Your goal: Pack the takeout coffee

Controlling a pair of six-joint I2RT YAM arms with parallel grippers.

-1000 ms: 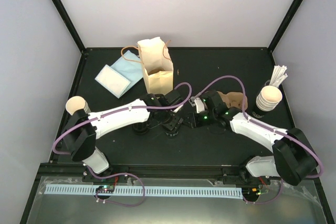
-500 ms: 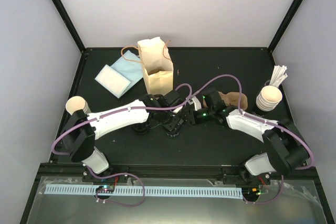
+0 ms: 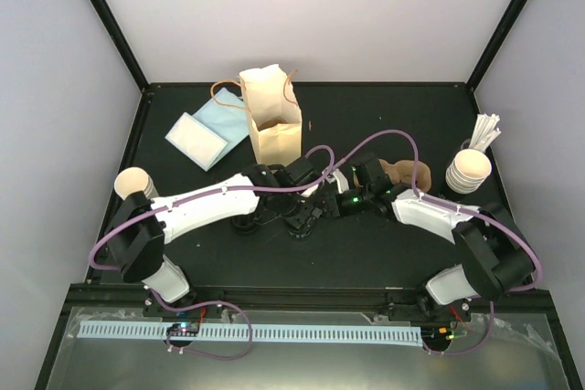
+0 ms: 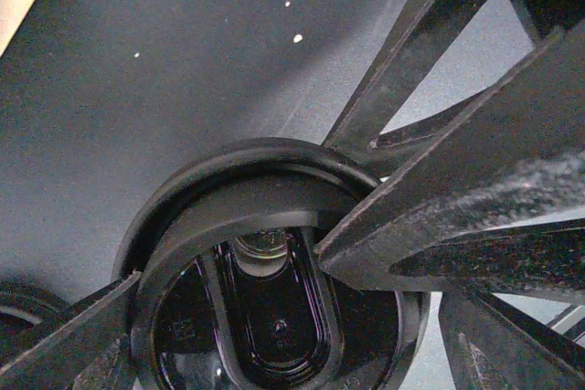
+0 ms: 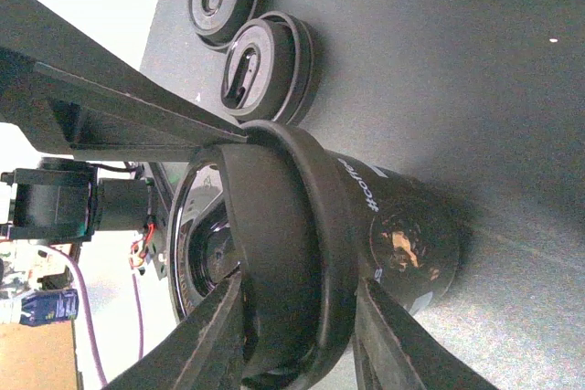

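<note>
Where right gripper [image 5: 297,285] grips black cup [image 5: 402,235]: the rim, at the lid.

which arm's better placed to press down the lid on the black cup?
Left, likely: the left fingers stand open right over the lid, while the right fingers hold the black cup by its rim from the side.

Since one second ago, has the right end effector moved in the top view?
Yes. The right end effector has shifted slightly left, away from the stack of cups.
</note>
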